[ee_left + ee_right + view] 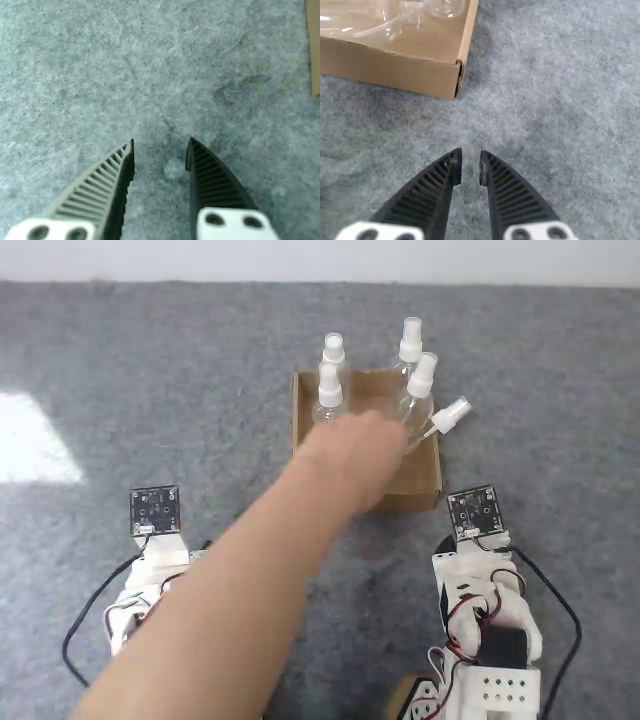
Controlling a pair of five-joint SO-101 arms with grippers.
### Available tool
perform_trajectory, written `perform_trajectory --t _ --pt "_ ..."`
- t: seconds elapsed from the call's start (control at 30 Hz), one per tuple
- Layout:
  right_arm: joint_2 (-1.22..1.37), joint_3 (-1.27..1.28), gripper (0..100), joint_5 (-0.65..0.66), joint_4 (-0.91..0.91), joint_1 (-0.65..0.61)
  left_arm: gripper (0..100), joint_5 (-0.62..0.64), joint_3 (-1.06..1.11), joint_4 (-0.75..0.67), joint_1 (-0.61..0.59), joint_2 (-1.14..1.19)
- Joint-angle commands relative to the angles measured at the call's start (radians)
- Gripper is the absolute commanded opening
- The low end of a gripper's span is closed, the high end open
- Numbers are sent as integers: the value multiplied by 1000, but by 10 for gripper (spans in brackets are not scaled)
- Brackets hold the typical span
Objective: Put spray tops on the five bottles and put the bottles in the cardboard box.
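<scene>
The cardboard box (420, 485) sits at the middle of the grey carpet, beyond both arms. Several clear bottles with white spray tops stand in it, such as one at the back (410, 340) and one at the left (329, 390). Another bottle (447, 418) leans out over the right wall. A person's hand (350, 455) lies over the box, covering its front half. My left gripper (161, 145) hangs open over bare carpet with nothing in it. My right gripper (469, 156) has its jaws nearly together, empty, a short way in front of the box's corner (457, 80).
The person's forearm (240, 600) crosses the high view from the near left to the box, passing over the left arm (155, 530). The right arm (478, 540) stands near the front edge. Bare carpet lies on both sides of the box.
</scene>
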Motion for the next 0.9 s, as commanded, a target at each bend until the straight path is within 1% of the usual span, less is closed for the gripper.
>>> perform_trajectory --t 0.0,0.87 --pt "-2 23 38 8 7 1 153 -6 -10 12 0 -18" --pt "-12 23 38 8 7 5 153 -6 -10 12 0 -18"
